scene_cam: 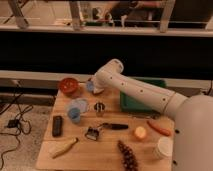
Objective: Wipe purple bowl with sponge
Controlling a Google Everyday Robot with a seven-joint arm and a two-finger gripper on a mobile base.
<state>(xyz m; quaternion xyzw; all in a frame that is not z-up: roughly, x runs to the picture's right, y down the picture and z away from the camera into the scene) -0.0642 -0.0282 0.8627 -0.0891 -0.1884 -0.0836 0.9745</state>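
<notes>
You see the claw (93, 86) low over the far left part of the wooden bench (107, 150), pressed together and pinching the pale blue sponge (89, 85), just right of the reddish-brown bowl (68, 86). The small dark purple bowl (98, 92) sits right under the white wrist, mostly hidden by it, so you cannot tell whether the sponge touches it. Nearer you stand a round blue cup (74, 115) and a green tray (142, 101).

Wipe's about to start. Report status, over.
Claw shut on sponge, above table's far edge. Purple bowl nearer camera, untouched. Red bowl beside claw.
</notes>
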